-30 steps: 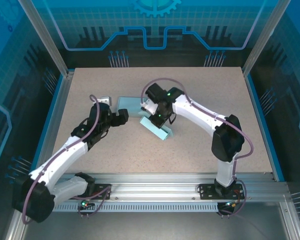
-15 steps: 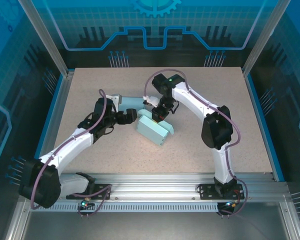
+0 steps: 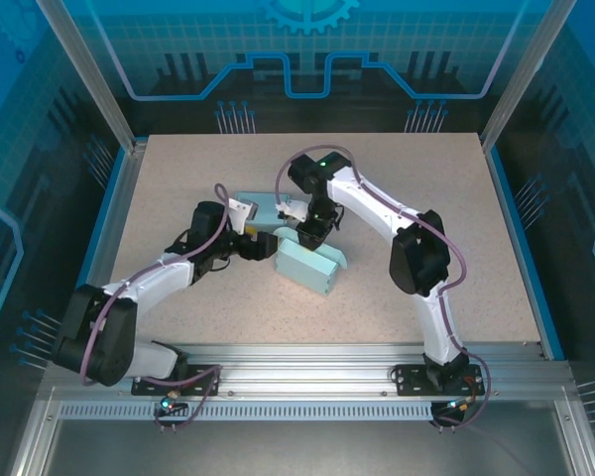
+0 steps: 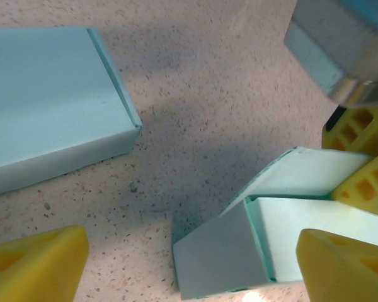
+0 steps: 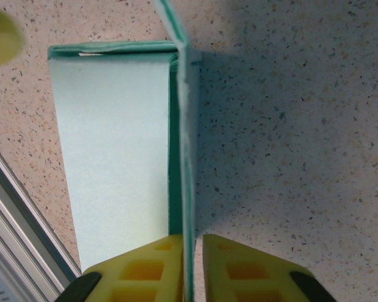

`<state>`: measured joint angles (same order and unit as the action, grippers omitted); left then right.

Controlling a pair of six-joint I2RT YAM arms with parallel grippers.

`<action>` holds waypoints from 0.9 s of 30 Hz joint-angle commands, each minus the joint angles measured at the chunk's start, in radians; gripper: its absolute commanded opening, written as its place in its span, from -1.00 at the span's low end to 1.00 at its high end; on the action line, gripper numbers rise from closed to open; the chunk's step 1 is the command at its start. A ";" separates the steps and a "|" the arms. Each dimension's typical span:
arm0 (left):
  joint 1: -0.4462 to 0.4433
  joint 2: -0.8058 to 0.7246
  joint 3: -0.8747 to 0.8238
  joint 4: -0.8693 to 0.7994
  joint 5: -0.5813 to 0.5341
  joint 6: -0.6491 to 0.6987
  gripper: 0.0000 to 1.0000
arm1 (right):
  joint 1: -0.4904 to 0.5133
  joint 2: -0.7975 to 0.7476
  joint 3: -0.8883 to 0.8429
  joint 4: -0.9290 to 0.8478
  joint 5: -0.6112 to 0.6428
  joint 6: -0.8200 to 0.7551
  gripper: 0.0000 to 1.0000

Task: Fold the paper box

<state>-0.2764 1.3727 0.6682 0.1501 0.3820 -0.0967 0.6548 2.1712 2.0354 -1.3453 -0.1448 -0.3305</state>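
1. Blue-lit panels and aluminium posts close in a speckled beige desk [image 3: 426,198], and both arms reach toward its middle.
2. We see the pale mint paper box [image 3: 307,268] lying near the centre of the desk, half formed. One long panel [image 5: 113,157] lies flat and a thin wall [image 5: 184,126] stands up along its edge.
3. Just behind it and to the left, not touching it, rests a flat pale teal carton [image 3: 254,206]. It is closed, and neither arm is on it.
4. The right jaws are close together, clamped on that upright wall from above. In the right wrist view the yellow fingers [image 5: 142,270] sit either side of the paper's edge with almost no gap.
5. The left jaws are wide apart and hold nothing. Their yellow fingertips [image 4: 38,264] straddle one end of the box [image 4: 220,258], low over the desk. We cannot tell whether they touch it.
6. We judge the paper to be light and thin, stiff only along its creases. It would likely slide on the desk if pushed from one side and buckle if pinched mid-panel.
7. We would take hold near a crease or corner, where the sheet is doubled. One arm should pin the box while the other folds.
8. A hard squeeze could dent the wall, and a flap let go too soon may spring back.
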 commanded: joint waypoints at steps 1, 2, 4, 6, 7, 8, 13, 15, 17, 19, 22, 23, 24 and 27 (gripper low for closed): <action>0.013 0.038 0.056 0.028 0.098 0.084 0.60 | 0.021 -0.005 0.014 -0.006 0.031 0.002 -0.63; 0.013 0.048 0.073 0.015 0.104 0.080 0.49 | 0.025 -0.007 0.014 -0.005 0.038 0.004 -0.61; 0.013 0.058 0.102 -0.012 0.125 0.087 0.35 | 0.029 -0.011 0.013 -0.001 0.050 0.010 -0.57; 0.011 0.057 0.102 -0.007 0.141 0.089 0.26 | 0.032 -0.014 0.012 0.000 0.054 0.013 -0.54; 0.011 0.055 0.101 -0.003 0.151 0.092 0.23 | 0.034 -0.017 0.013 0.000 0.054 0.012 -0.51; 0.011 0.053 0.099 -0.003 0.165 0.096 0.22 | 0.034 -0.020 0.012 0.003 0.053 0.014 -0.48; 0.009 0.048 0.095 -0.033 0.200 0.115 0.13 | 0.034 -0.041 0.011 0.018 0.042 0.024 -0.31; 0.009 0.045 0.089 -0.038 0.200 0.114 0.11 | 0.034 -0.051 0.009 0.027 0.040 0.032 -0.23; 0.009 0.042 0.083 -0.035 0.197 0.116 0.11 | 0.034 -0.060 0.006 0.037 0.039 0.041 -0.14; 0.009 0.046 0.083 -0.038 0.190 0.125 0.11 | 0.033 -0.071 0.003 0.049 0.037 0.054 -0.05; 0.009 0.058 0.094 -0.059 0.193 0.139 0.05 | 0.031 -0.086 -0.001 0.065 0.037 0.075 0.07; 0.009 0.062 0.100 -0.064 0.195 0.142 0.01 | 0.031 -0.089 -0.001 0.068 0.036 0.082 0.10; 0.009 0.066 0.103 -0.067 0.196 0.143 0.00 | 0.028 -0.092 -0.001 0.071 0.034 0.088 0.14; 0.008 0.066 0.110 -0.072 0.194 0.150 -0.04 | 0.019 -0.110 -0.001 0.087 0.033 0.113 0.20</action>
<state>-0.2710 1.4281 0.7464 0.1024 0.5415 0.0154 0.6750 2.1094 2.0354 -1.2716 -0.1074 -0.2504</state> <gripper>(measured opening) 0.489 0.592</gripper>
